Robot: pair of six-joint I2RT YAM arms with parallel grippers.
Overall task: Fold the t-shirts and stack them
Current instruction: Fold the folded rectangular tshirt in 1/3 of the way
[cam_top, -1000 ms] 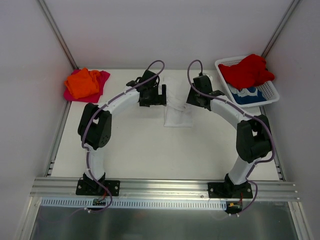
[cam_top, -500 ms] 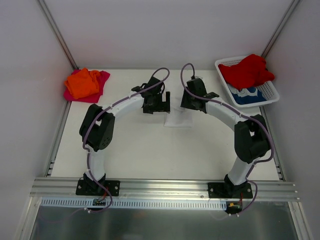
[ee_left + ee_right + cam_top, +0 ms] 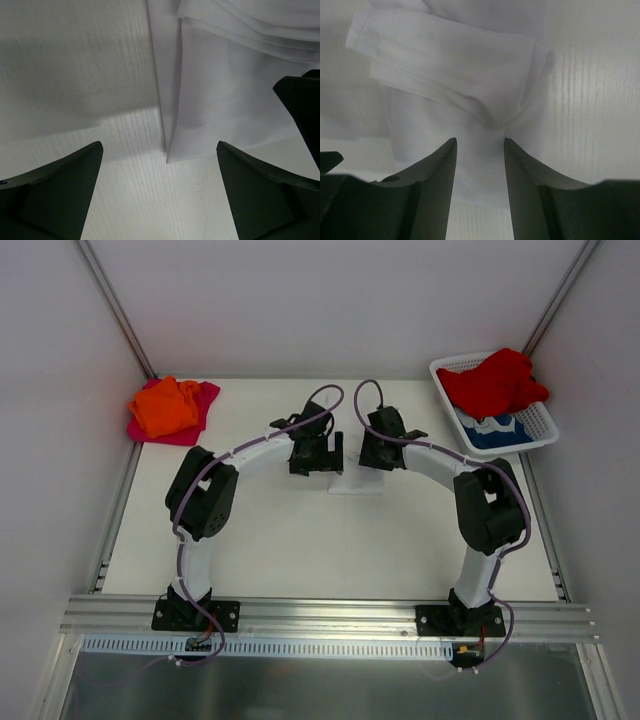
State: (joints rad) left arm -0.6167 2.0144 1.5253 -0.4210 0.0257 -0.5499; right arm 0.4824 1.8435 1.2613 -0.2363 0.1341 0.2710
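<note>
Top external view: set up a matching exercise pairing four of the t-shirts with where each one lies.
1. orange t-shirt
2. red t-shirt
3. white t-shirt
4. blue-and-white t-shirt

A. middle of the table
B. on top in the mesh basket
C. on the magenta-pink t-shirt
D. in the mesh basket, under another shirt

Pairs: 1-C, 2-B, 3-A, 4-D.

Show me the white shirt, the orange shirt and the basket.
white t-shirt (image 3: 225,95): left wrist view, flat folded panel.
orange t-shirt (image 3: 165,407): top external view, middle of the heap.
mesh basket (image 3: 545,423): top external view, right-hand wall.
</note>
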